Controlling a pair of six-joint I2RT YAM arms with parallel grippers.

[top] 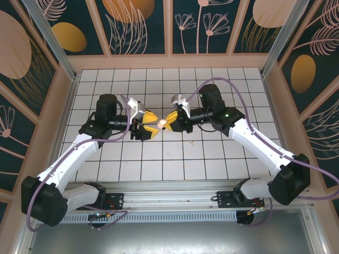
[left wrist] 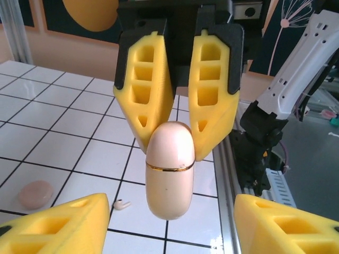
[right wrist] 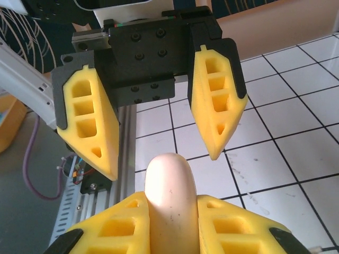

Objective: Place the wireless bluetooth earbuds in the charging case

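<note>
Gripping the charging case [left wrist: 169, 174] by one end, my right claw [right wrist: 170, 206] has both yellow fingers pressed against its sides. The free end points into the gap of my left claw [top: 152, 125], whose fingers stand wide apart and do not touch it. The case is a smooth, salmon-pink capsule, shut, with a thin gold seam round its middle. Beneath it, on the white gridded table [left wrist: 63, 132], lies one tiny pale earbud [left wrist: 122, 203].

White grid-tiled tabletop [top: 175, 169]; dark teal floral wall panels [top: 201, 26]; peach frame [top: 169, 61]; aluminium posts [top: 47, 32]
</note>
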